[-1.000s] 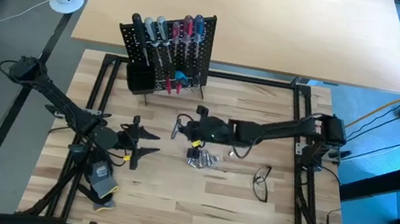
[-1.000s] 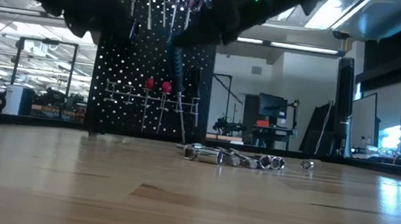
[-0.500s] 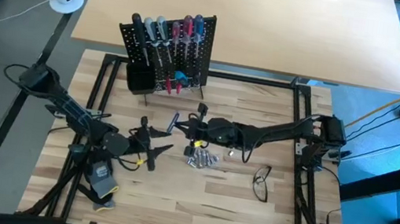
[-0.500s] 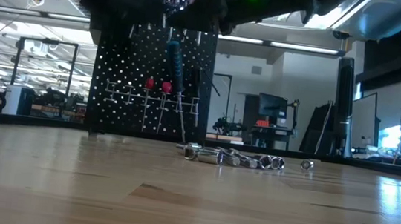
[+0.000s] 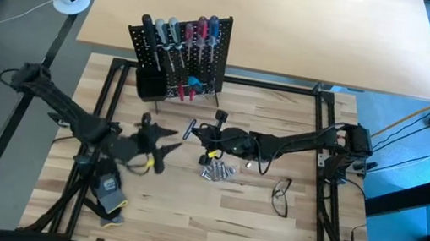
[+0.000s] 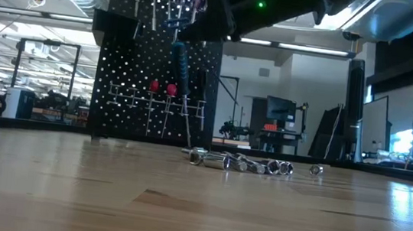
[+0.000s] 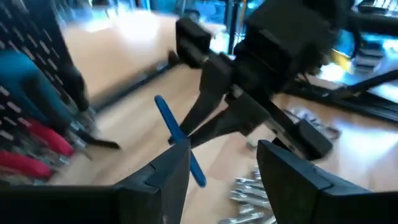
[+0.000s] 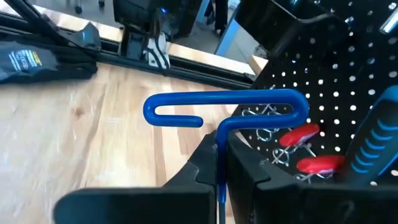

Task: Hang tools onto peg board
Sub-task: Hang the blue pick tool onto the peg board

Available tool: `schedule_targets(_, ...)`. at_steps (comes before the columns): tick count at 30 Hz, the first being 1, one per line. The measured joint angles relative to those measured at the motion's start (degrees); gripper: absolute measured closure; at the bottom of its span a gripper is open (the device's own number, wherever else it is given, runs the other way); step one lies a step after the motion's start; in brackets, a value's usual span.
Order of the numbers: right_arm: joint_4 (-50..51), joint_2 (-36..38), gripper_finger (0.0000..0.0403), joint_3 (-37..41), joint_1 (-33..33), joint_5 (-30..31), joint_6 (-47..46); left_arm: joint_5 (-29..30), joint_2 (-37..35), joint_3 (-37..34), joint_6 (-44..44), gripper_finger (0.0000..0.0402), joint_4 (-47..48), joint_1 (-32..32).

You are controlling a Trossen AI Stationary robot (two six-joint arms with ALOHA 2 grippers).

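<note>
The black peg board [image 5: 182, 56] stands upright at the table's far edge with several screwdrivers hung on it, and red-handled pliers [image 8: 308, 149] low on it. Shut on a blue bent-rod tool [image 5: 189, 128], my right gripper [image 5: 198, 132] hovers mid-table in front of the board. Just to the tool's left, my left gripper [image 5: 162, 143] is open and faces it [image 7: 177, 140] without touching. Small silver bits [image 5: 216, 169] lie in a heap on the table below the right gripper. My right gripper pinches the blue tool's straight shaft [image 8: 219, 163] between its two fingers, just behind the bent loop [image 8: 224, 102], which sticks out past the fingertips. The fingers come nearly level from the table's right. The tool is lifted clear of the table.
A grey-black glove [image 5: 108, 194] lies near the table's front left. A thin dark looped object [image 5: 280, 196] lies to the right of the bits. A black bin [image 5: 148, 85] hangs at the board's lower left corner.
My left gripper has risen and gone toward the table's right, up to the blue tool, turning as it went and staying open. My right gripper has stayed in place, tipping a little with the blue tool.
</note>
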State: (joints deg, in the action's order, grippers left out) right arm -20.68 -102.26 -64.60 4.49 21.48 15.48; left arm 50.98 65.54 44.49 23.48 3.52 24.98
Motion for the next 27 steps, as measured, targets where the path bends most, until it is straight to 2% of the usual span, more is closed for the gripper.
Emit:
schedule_targets(4,-0.46,0.0,0.0384,0.0,0.0,-0.53,0.82,-15.42,0.98,0.0,6.74,0.0227,0.66,-7.41)
schedule_targets(6,-0.14,0.0,0.0384,0.0,0.0,-0.96,1.34,-19.37,1.1,-0.04,9.08,0.0227,0.73,-9.25)
schedule_targets(22,0.78,-0.02,0.0382,0.0,0.07,-2.06,1.34,-20.13,0.49,1.55,12.28,0.0227,6.45,-14.59)
schedule_targets(27,0.62,-0.02,0.0382,0.0,0.04,-2.44,1.34,-20.79,0.64,1.55,12.15,0.0254,6.14,-14.59)
